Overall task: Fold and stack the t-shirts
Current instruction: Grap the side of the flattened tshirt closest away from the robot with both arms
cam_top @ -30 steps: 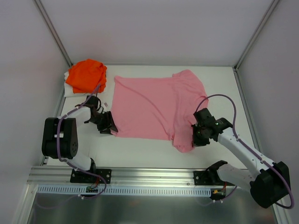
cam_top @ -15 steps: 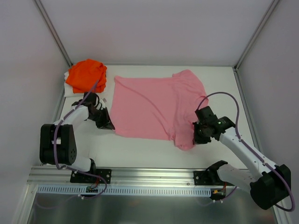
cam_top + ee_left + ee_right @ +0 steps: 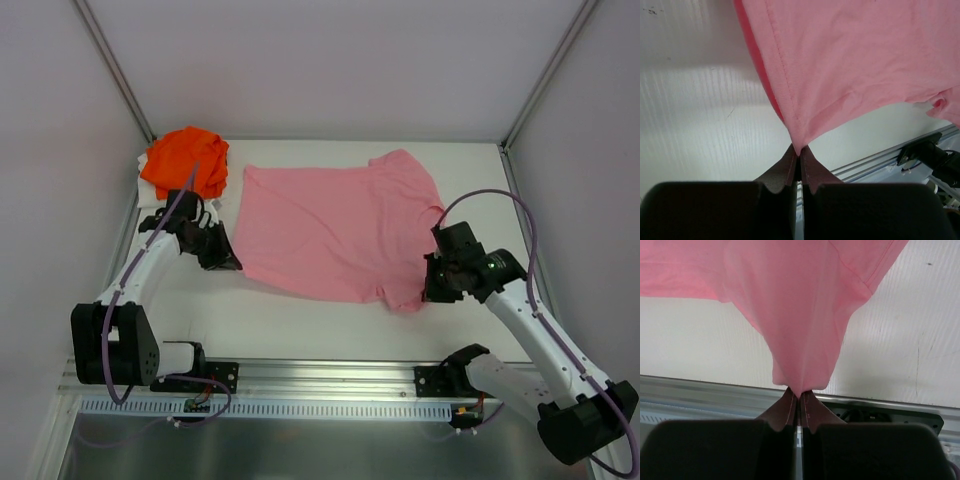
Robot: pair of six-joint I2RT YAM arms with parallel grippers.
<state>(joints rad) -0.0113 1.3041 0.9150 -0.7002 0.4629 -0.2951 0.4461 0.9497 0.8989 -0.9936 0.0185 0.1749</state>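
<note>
The pink t-shirt lies spread across the middle of the white table, its near edge lifted at both corners. My left gripper is shut on the shirt's near left corner; the left wrist view shows the pink t-shirt pinched at the left gripper. My right gripper is shut on the near right corner, and in the right wrist view the pink t-shirt hangs in a bunch from the right gripper. The orange t-shirt sits crumpled at the far left corner.
White cloth shows under the orange shirt. Grey walls and metal posts enclose the table on three sides. An aluminium rail with the arm bases runs along the near edge.
My left gripper closed on the shirt's near left corner and moved up. The right gripper lifted its corner higher.
</note>
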